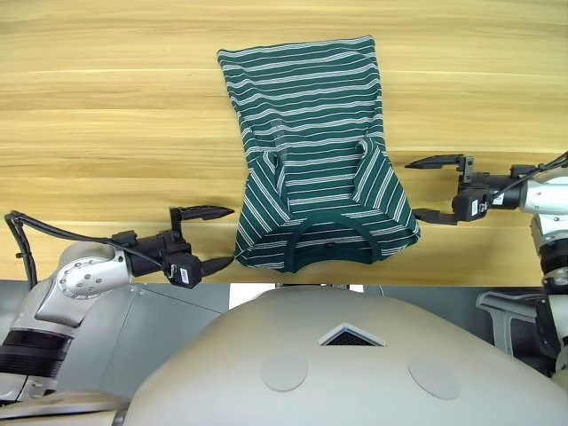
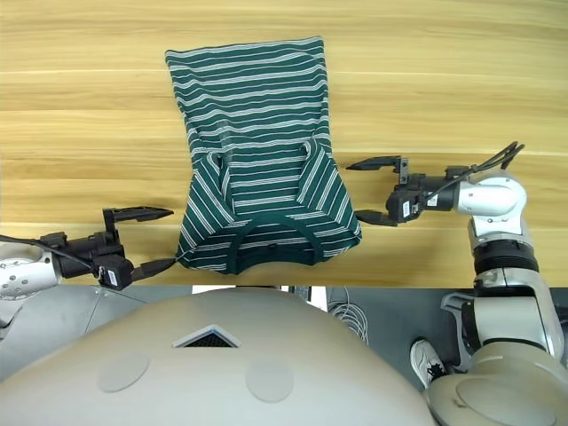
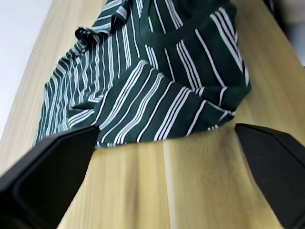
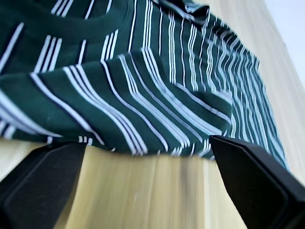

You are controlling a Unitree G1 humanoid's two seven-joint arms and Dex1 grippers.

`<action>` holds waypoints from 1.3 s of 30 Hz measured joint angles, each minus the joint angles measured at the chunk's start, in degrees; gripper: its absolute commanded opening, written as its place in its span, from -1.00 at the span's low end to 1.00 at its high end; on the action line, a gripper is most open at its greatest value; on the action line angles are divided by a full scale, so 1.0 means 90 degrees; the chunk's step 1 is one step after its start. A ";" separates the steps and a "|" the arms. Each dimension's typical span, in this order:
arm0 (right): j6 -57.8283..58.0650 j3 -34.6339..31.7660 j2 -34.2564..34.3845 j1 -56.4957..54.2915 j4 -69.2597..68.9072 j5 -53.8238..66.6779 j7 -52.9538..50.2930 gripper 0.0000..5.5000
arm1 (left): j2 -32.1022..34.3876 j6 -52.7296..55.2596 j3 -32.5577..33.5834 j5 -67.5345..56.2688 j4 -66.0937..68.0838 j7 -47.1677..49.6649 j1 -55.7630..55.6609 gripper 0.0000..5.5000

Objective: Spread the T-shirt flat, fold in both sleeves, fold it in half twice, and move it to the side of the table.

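While the dark green white-striped T-shirt (image 1: pixel 311 151) was lying on the wooden table (image 1: pixel 106 106), both arms were moving low at its near end, one on each side. The shirt sat roughly mid-table, running lengthwise away from the robot, with the collar (image 1: pixel 333 232) at the near edge of the table and the hem (image 1: pixel 297 49) at the far end. Both sleeves were already turned in over the body: the left sleeve (image 1: pixel 266 191) and the right sleeve (image 1: pixel 377 182) made two slanted panels with a wide gap between them. It wasn't super tidy, and the fabric bunched a bit where the sleeve folds ended.

The left gripper (image 1: pixel 216 236) was spread wide and had nothing in it, right beside the shirt's near-left corner. Its nearer finger tip looked like it was touching the shirt's edge, or close enough that I couldn't tell. From the left wrist view, the two black fingers (image 3: pixel 47 176) framed that corner with bare wood between them.

The right gripper (image 1: pixel 424 188) was the same deal on the other side, jaws wide apart and holding nothing, just beside the near-right corner. The right wrist view showed its fingers (image 4: pixel 257 181) low over the table, with the folded striped edge right in front of them.
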 measured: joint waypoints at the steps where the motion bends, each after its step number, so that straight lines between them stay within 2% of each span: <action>1: -0.0022 0.0049 -0.0003 -0.0006 -0.0004 0.0000 -0.0046 0.77 | 0.0003 -0.0005 -0.0065 0.0005 0.0008 0.0003 -0.0059 0.88; 11: -0.0034 0.0786 -0.0172 0.0061 -0.0529 0.0065 -0.0311 0.77 | -0.0288 -0.0407 -0.0825 0.0462 0.0476 0.0349 -0.1088 0.88; 12: -0.0026 0.0825 -0.0197 0.0060 -0.0560 0.0066 -0.0324 0.77 | -0.0334 -0.0434 -0.0917 0.0485 0.0537 0.0396 -0.1182 0.81; 18: 0.0009 0.1063 -0.0332 0.0103 -0.0715 0.0061 -0.0436 0.37 | -0.0359 -0.0789 -0.1345 0.0463 0.1024 0.0485 -0.1527 0.43; 27: 0.0061 0.1487 -0.0580 0.0080 -0.0813 0.0082 -0.0372 -0.35 | -0.0286 -0.0873 -0.1773 0.0313 0.1287 0.0489 -0.1496 -0.30; 35: 0.0335 0.1766 -0.0701 0.0096 -0.0854 0.0403 -0.0042 -0.79 | -0.0182 -0.0855 -0.1935 0.0185 0.1366 0.0482 -0.1390 -0.72; 39: 0.0627 0.1929 -0.0739 0.0188 -0.0997 0.0840 0.0467 -0.99 | 0.0065 -0.0624 -0.2017 -0.0560 0.1504 0.0087 -0.1377 -0.95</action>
